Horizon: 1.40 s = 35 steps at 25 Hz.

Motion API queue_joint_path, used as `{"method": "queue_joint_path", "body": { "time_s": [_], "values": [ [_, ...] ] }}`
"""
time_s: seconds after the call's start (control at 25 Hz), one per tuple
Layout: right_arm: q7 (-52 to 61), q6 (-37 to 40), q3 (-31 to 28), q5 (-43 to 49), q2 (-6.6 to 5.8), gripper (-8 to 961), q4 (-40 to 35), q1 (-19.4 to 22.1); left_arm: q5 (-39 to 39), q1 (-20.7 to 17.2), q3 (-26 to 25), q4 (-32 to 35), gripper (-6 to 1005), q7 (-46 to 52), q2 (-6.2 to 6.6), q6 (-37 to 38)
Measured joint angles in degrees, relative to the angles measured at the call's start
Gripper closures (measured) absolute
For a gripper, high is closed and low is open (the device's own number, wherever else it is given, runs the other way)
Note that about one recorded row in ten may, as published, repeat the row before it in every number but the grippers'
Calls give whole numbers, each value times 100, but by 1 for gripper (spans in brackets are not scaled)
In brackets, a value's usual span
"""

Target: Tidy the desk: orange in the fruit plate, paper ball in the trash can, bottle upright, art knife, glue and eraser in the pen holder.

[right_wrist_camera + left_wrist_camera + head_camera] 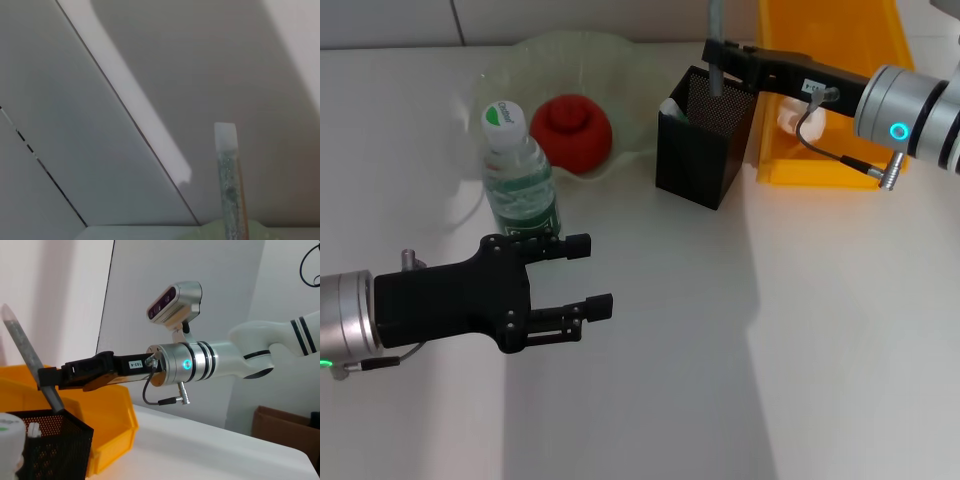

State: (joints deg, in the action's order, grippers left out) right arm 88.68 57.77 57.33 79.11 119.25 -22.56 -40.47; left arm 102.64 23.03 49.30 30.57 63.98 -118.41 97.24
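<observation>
My right gripper is shut on a long grey art knife, held tilted with its lower end inside the black mesh pen holder. A small white-topped item pokes up in the holder; I cannot tell what it is. The eraser is out of view. The bottle stands upright beside the pale green fruit plate, which holds the orange. A white lump, likely the paper ball, lies in the yellow trash can. My left gripper is open and empty, just in front of the bottle.
The trash can stands directly right of the pen holder, and the right arm reaches across above it. White tabletop stretches in front and to the right.
</observation>
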Motion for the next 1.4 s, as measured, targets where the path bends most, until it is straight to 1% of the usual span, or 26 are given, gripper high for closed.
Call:
{"method": "queue_joint_path", "body": {
  "time_s": [0.24, 0.52, 0.64, 0.68, 0.72, 0.76, 0.8, 0.92, 1.0, 1.08, 1.16, 1.2, 1.24, 1.28, 1.36, 1.4],
  "values": [
    [-54, 57, 109, 0, 2, 761, -16, 37, 0, 0, 0, 0, 245, 0, 11, -28],
    [-69, 161, 145, -12, 2, 616, -39, 134, 1, -11, 1, 2, 244, -2, 11, -39],
    [-64, 447, 103, -43, 2, 554, -216, 291, 2, -17, 0, 2, 245, -3, 11, -38],
    [-58, 627, 88, -58, 2, 533, -368, 405, 3, -18, -5, 2, 245, -4, 11, -38],
    [-29, 1033, 81, -153, 10, 482, -755, 683, 2, -27, -54, 3, 245, -5, 11, -16],
    [-29, 1033, 81, -153, 10, 430, -755, 683, 2, -27, -54, 3, 245, -5, 11, -16],
    [-29, 1181, 79, -219, 13, 379, -927, 808, 1, -31, -91, 5, 245, -5, 11, 11],
    [-22, 1854, 50, -531, 7, 302, -1683, 1400, -10, -41, -129, 7, 245, -2, 19, 80],
    [-20, 2332, -84, -645, -4, 251, -2048, 1729, -28, -47, -133, 17, 245, 24, 29, 121],
    [-97, 3182, -506, -644, -22, 251, -2296, 2058, -36, -51, -134, 23, 245, 47, 47, 168],
    [-361, 4133, -1024, -465, -77, 252, -2321, 2266, -36, -52, -135, 15, 245, 69, 89, 266],
    [-497, 4609, -1256, -290, -111, 252, -2295, 2332, -30, -53, -136, 9, 245, 88, 116, 325],
    [-666, 5230, -1555, 142, -193, 252, -2235, 2390, -18, -53, -134, 5, 245, 117, 167, 407],
    [-756, 5631, -1714, 542, -240, 252, -2193, 2413, -9, -54, -124, 4, 245, 157, 225, 504],
    [-935, 6332, -1959, 1559, -295, 252, -2048, 2441, -4, -54, -100, 4, 245, 255, 315, 665],
    [-1043, 6533, -2015, 1969, -291, 252, -1960, 2461, -2, -54, -89, 3, 245, 301, 353, 725]
  ]
}}
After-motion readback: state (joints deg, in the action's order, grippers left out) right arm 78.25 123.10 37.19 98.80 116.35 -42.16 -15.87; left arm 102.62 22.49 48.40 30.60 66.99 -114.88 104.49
